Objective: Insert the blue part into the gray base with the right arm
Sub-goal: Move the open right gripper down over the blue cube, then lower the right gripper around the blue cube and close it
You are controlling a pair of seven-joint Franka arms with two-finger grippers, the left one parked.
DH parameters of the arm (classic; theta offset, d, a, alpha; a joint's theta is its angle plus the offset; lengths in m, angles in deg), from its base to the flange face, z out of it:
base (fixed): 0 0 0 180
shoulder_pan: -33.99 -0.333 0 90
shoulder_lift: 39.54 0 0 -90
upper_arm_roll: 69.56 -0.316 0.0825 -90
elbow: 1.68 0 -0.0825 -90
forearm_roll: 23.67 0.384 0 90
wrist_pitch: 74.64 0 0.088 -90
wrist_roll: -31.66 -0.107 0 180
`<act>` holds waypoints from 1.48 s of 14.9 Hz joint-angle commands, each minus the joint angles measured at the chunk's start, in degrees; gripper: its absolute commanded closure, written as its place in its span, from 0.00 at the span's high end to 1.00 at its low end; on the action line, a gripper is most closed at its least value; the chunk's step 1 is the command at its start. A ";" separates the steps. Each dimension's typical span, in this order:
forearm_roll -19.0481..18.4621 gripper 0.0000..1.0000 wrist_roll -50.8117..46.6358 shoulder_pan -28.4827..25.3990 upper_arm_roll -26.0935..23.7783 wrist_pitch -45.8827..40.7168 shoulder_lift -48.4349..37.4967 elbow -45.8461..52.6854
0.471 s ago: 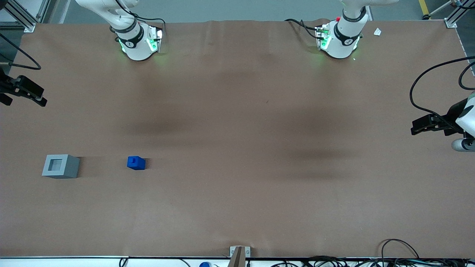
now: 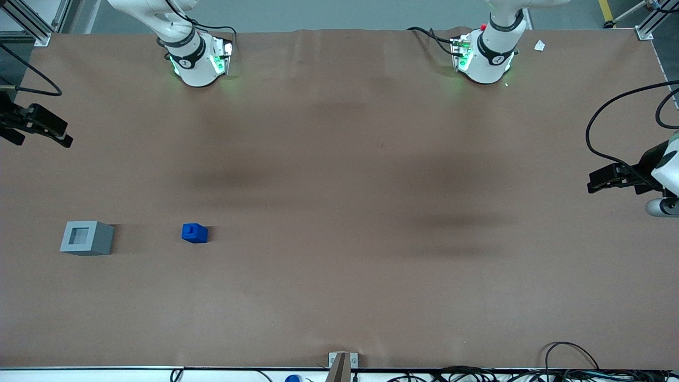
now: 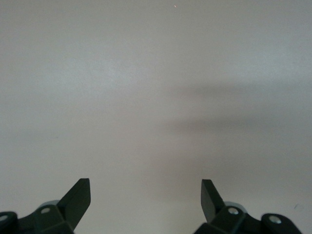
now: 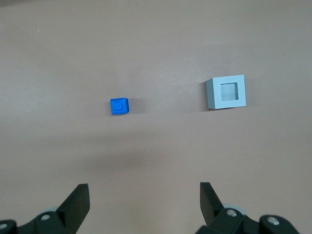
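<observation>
Spread tool [image 4: 142, 204] high above blue part [image 4: 119, 106]

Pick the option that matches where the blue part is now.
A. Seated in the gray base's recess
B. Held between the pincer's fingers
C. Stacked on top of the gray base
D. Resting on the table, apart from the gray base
D: the blue part sits alone on the table, with bare surface between it and the gray base, while the open pincer hangs above both, holding nothing.
</observation>
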 commanded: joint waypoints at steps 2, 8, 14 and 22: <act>0.96 1.00 -0.53 -0.09 0.11 -0.65 0.31 -0.67; 1.13 1.00 -1.14 -1.32 0.11 3.37 6.53 -0.85; 5.35 1.00 -1.32 -1.40 0.11 9.36 14.44 -0.85; 5.62 1.00 -5.17 -4.30 0.11 19.64 22.09 -2.52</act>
